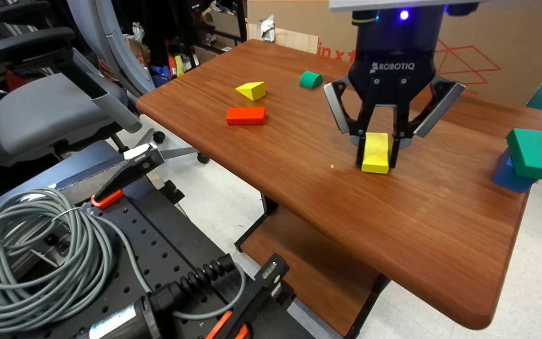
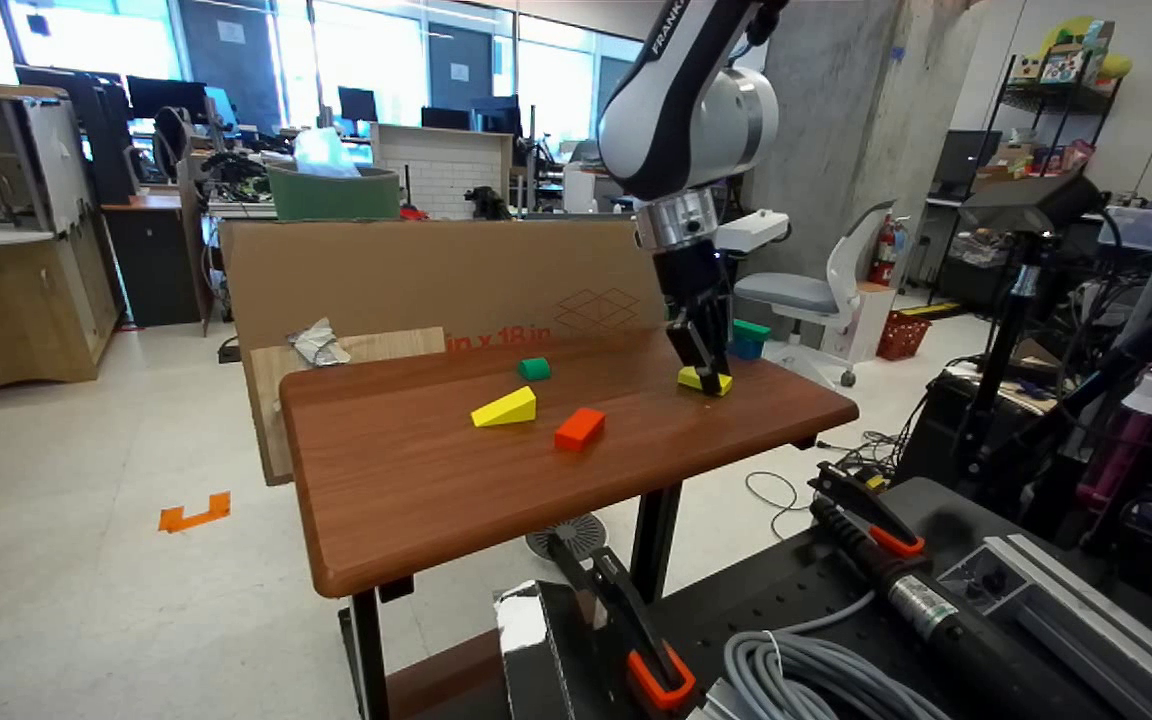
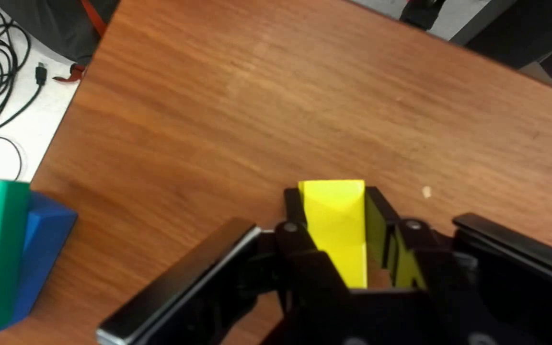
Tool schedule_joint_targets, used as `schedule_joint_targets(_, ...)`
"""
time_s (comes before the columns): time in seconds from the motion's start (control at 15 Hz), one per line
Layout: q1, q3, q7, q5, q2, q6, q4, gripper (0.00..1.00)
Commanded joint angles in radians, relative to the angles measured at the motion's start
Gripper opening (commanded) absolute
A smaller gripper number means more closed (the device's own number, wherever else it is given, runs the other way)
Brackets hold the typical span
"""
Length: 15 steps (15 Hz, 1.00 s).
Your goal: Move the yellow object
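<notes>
The yellow object (image 1: 376,153), a flat bright yellow brick, is between my gripper's fingers in all views. My gripper (image 1: 377,162) points down with one black finger against each long side of the block. In the wrist view the fingertips (image 3: 334,191) lie tight along both sides of the yellow object (image 3: 336,225), shut on it. In an exterior view the near finger (image 2: 711,375) partly hides the yellow object (image 2: 690,379). The block is low at the tabletop; I cannot tell whether it touches the wood. Its end towards the palm is partly hidden.
On the brown table (image 1: 299,155) stand a yellow wedge (image 1: 252,90), a red block (image 1: 246,116) and a green half-cylinder (image 1: 310,79). A green block (image 1: 534,153) lies on a blue block (image 1: 511,174) by the table's end. A cardboard sheet (image 2: 416,270) stands behind.
</notes>
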Motion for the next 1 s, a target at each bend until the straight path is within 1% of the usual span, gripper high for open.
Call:
schedule_joint_targets(0.0,-0.004,-0.009,0.033,-0.005,-0.096,0.054,-0.144,0.09)
schedule_joint_targets(0.27,-0.025,-0.03,0.055,0.004,-0.147,0.071,-0.218,0.09)
schedule_joint_targets(0.47,-0.039,-0.051,0.065,0.004,-0.171,0.085,-0.244,0.09)
schedule_joint_targets(0.93,-0.037,-0.084,0.1,-0.016,-0.139,0.069,-0.203,0.09)
